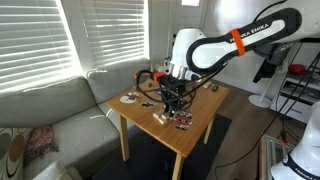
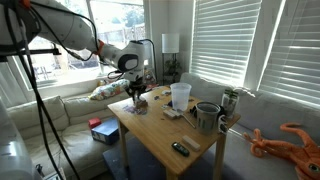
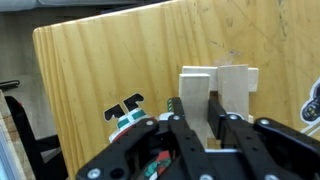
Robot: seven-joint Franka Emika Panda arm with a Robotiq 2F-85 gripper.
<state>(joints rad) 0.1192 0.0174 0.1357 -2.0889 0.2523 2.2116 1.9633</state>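
Observation:
In the wrist view my gripper [image 3: 197,108] has its two black fingers closed on the sides of a pale wooden block [image 3: 196,84] that is held above the wooden table [image 3: 100,60]. A second, similar wooden block [image 3: 238,88] lies crosswise beneath it, touching or nearly so. A small green-and-white striped item with two black boots [image 3: 128,113] lies just beside the fingers. In both exterior views the gripper [image 1: 172,97] [image 2: 135,95] is low over the table, pointing down.
The small table [image 1: 205,110] stands beside a grey sofa [image 1: 60,110]. On it are a round dish [image 1: 129,97], small items [image 1: 182,122], a clear cup [image 2: 180,95], a metal mug [image 2: 207,117] and a black object [image 2: 180,149]. An orange octopus toy [image 2: 295,140] lies nearby.

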